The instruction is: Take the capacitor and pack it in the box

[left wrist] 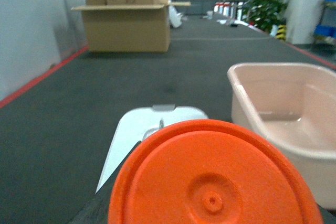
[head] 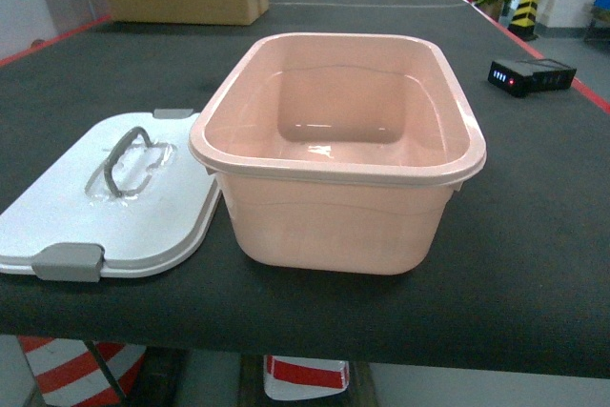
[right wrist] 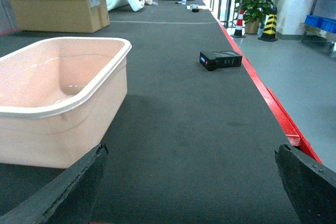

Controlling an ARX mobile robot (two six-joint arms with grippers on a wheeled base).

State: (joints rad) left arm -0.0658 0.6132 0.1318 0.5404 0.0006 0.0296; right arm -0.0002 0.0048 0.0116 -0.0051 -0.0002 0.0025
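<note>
Box open, capacitor's hold unconfirmed.
Orange capacitor [left wrist: 215, 177] fills the left wrist view beside the box [head: 338, 154]; left end effector most likely closed on the capacitor, right end effector [right wrist: 191, 182] apart; a weak hold could drop it outside.

Open pink box [head: 338, 226], centre frame
Upright and empty; its white lid [head: 162, 212] lies flat at lower left, touching it

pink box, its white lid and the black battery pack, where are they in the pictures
pink box [head: 329, 226], head view, on its front wall
white lid [head: 167, 212], head view, on bare top surface right of the handle
black battery pack [right wrist: 221, 59], right wrist view, on its side face
</note>
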